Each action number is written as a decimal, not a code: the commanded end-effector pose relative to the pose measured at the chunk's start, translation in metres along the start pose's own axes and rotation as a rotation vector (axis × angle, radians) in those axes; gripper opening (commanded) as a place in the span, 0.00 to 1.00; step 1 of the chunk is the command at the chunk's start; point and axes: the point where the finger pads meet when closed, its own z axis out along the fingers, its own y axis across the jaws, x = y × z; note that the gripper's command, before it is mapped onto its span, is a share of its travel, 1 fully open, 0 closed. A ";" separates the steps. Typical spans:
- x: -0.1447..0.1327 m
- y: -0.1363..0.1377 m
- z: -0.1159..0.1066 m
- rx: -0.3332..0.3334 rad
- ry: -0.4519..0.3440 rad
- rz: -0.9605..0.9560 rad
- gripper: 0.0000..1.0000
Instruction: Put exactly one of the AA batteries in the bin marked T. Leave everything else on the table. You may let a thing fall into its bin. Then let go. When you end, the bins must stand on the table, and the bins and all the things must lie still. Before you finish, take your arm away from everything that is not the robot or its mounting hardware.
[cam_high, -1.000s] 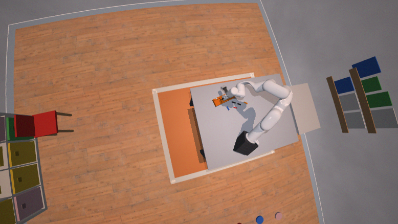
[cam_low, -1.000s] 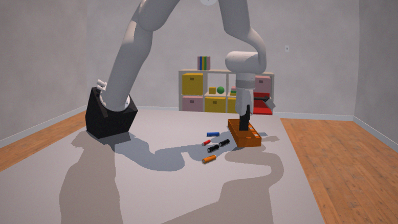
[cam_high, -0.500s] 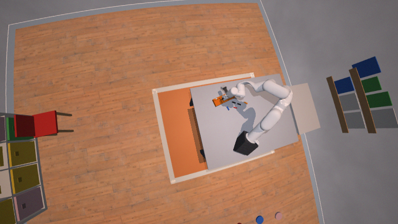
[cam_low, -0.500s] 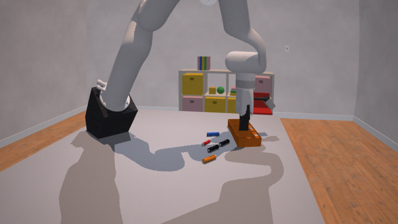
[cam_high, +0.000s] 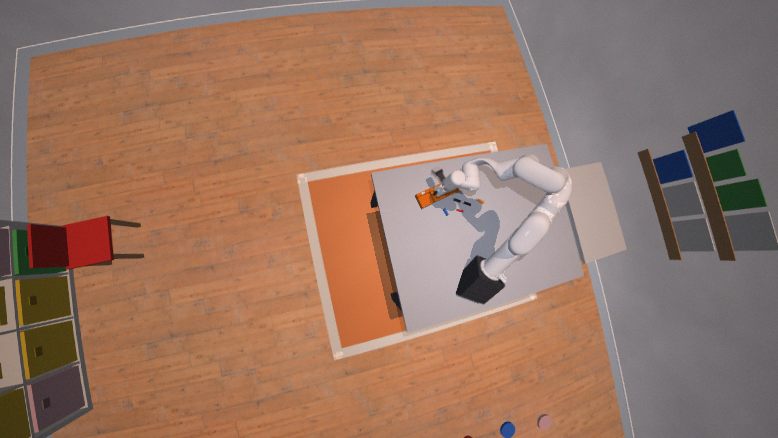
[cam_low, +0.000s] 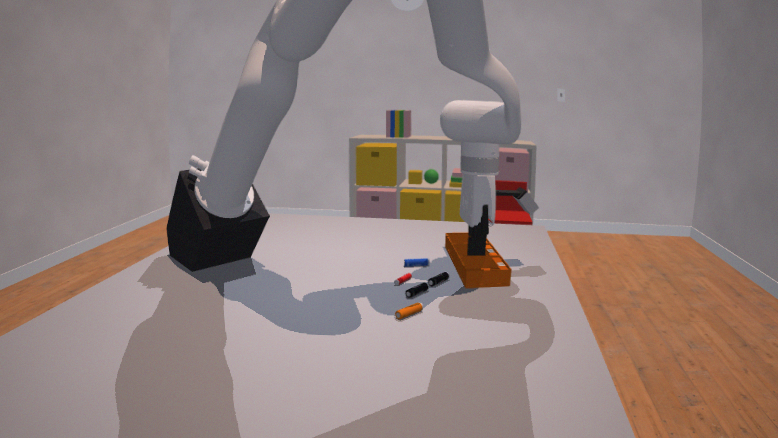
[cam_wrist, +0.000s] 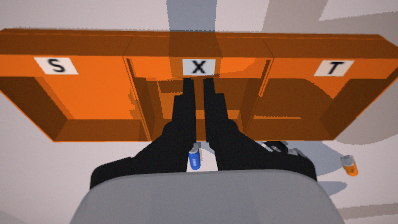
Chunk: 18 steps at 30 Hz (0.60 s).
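Beside the tool (cam_low: 478, 247), black batteries (cam_low: 426, 285) untouched.

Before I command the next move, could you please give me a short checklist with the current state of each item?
1. Battery held in the jaws: not ok. The gripper is nearly shut with nothing between its jaws.
2. Gripper lined up with the bin marked T: not ok. It sits at the bin marked X.
3. Bin marked T free of batteries: ok, as far as its inside shows.
4. Batteries within view on the table: ok. The blue battery, red battery, two black batteries and orange battery lie beside the bins.
5. Orange bins standing flat: ok.
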 end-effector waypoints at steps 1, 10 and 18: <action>0.001 0.000 -0.001 0.001 0.003 0.001 0.07; 0.001 0.000 -0.009 0.001 0.003 0.001 0.07; 0.001 0.000 -0.017 0.001 0.003 0.001 0.07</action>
